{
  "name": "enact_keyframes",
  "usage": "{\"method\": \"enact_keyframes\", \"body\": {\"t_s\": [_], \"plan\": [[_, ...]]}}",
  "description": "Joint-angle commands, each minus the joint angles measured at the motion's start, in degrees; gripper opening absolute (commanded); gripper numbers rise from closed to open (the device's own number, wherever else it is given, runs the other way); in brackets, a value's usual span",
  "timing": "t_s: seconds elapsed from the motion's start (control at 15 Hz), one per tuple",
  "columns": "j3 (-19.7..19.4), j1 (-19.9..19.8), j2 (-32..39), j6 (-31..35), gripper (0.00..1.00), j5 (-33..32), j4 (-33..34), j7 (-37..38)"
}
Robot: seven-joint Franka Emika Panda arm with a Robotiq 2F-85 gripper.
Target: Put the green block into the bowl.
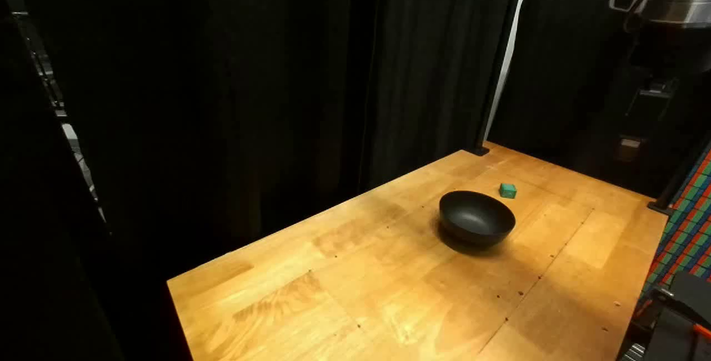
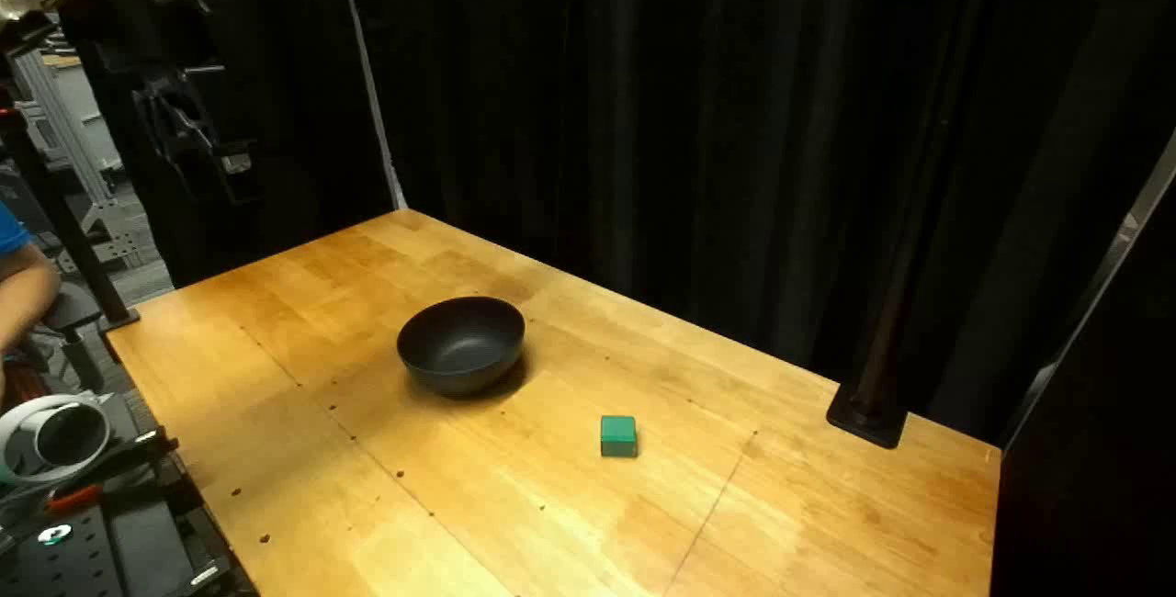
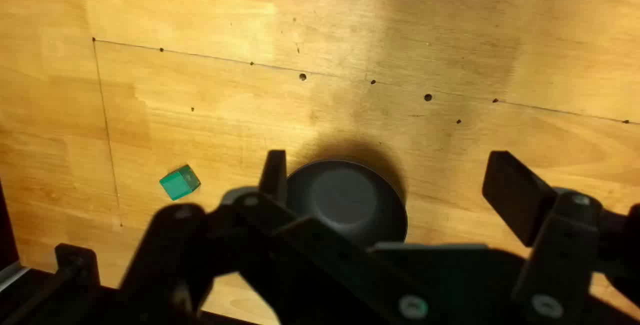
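Gripper [image 3: 393, 182] released, jaws spread wide, clear of bowl [image 2: 462, 345], green block [image 2: 618, 436] (both on table [image 2: 790, 487])

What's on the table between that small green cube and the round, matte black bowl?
Just bare, light-brown wooden tabletop lies between the small green cube and the round, matte black bowl. Both exterior views show that stretch.

My gripper [image 1: 633, 143] hangs high in an exterior view before the black curtain [image 1: 561, 72] (dark on dark, I can barely make it out), well apart from the upright bowl [image 1: 476, 219] on the wooden table [image 1: 389, 294]; the green block [image 1: 507, 191] lies there too, beyond the bowl, near it but apart
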Motion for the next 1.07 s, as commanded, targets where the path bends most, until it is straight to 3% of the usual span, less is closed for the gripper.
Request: {"method": "enact_keyframes", "body": {"t_s": [0.0, 0.27, 0.4, 0.67, 1.0], "plan": [[-1.04, 1.14, 0.12, -0.2, 1.0, -0.64, 0.2, 0.57], [-1.03, 1.14, -0.01, -0.2, 1.0, -0.64, 0.37, 0.57], [-0.08, -1.59, 6.87, 1.49, 1.0, -1.72, 3.03, 6.06], [-1.74, -7.15, 20.63, 10.98, 1.0, -3.41, 7.1, 17.35], [-7.85, -10.83, 38.64, 20.39, 1.0, -5.19, 17.08, 27.5]]}}
